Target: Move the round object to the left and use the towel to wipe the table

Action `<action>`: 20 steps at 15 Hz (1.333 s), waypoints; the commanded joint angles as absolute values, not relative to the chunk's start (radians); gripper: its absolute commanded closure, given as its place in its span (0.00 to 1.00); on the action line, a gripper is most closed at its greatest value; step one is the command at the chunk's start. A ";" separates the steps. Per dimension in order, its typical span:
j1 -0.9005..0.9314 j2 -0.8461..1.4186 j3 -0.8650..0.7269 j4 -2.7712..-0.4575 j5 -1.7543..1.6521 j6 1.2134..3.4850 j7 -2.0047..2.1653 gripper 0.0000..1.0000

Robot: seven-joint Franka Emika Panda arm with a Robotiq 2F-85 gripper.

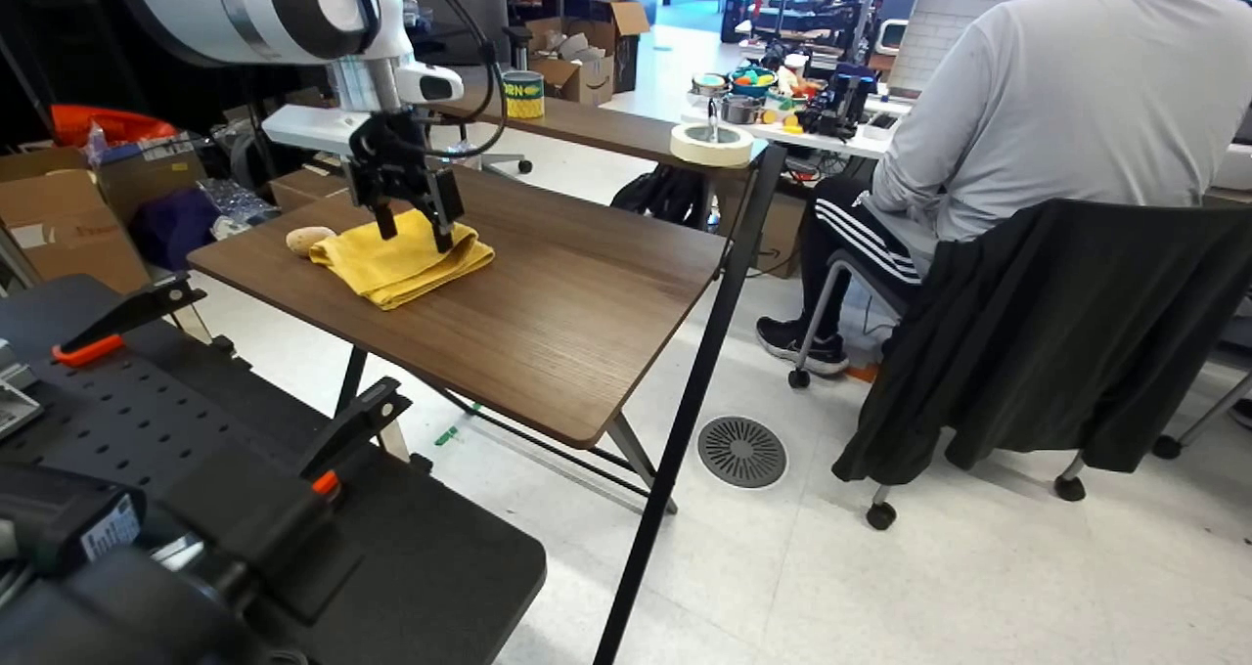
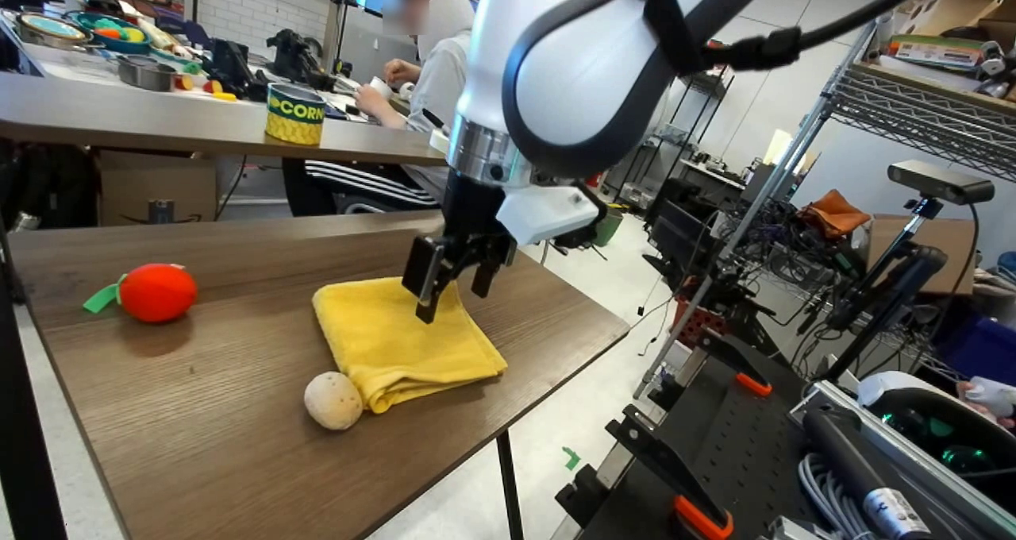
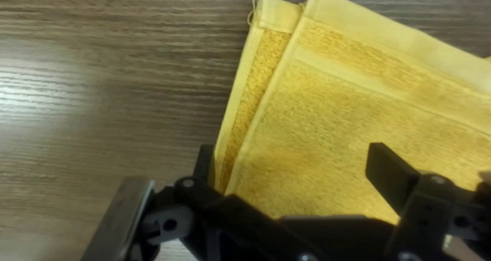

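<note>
The round object, a tan ball (image 1: 305,241) (image 2: 333,401), rests on the dark brown table (image 1: 577,293) (image 2: 198,437) right beside a corner of the towel; whether they touch is hard to say. Out of the wrist view, it shows in both exterior views. The towel (image 1: 396,266) (image 2: 405,345) (image 3: 337,115) lies folded, bright yellow, with loose layers at one end. Over it my gripper (image 1: 417,233) (image 2: 454,300) (image 3: 292,149) points down, jaws wide apart and holding nothing. One finger (image 3: 204,163) is beside the towel's edge, the other over the cloth. Fingertip contact cannot be made out.
A red-orange object with a green tag (image 2: 159,294) sits elsewhere on the tabletop. Behind runs a raised shelf carrying a corn can (image 1: 523,95) (image 2: 295,115) and a tape roll (image 1: 712,145). A black post (image 1: 690,411) rises beside the table; a person (image 1: 1076,98) sits beyond.
</note>
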State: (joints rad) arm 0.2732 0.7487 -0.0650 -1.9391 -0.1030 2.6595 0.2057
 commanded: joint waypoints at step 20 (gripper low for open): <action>0.261 0.899 -0.058 -1.815 -0.082 2.666 0.258 0.00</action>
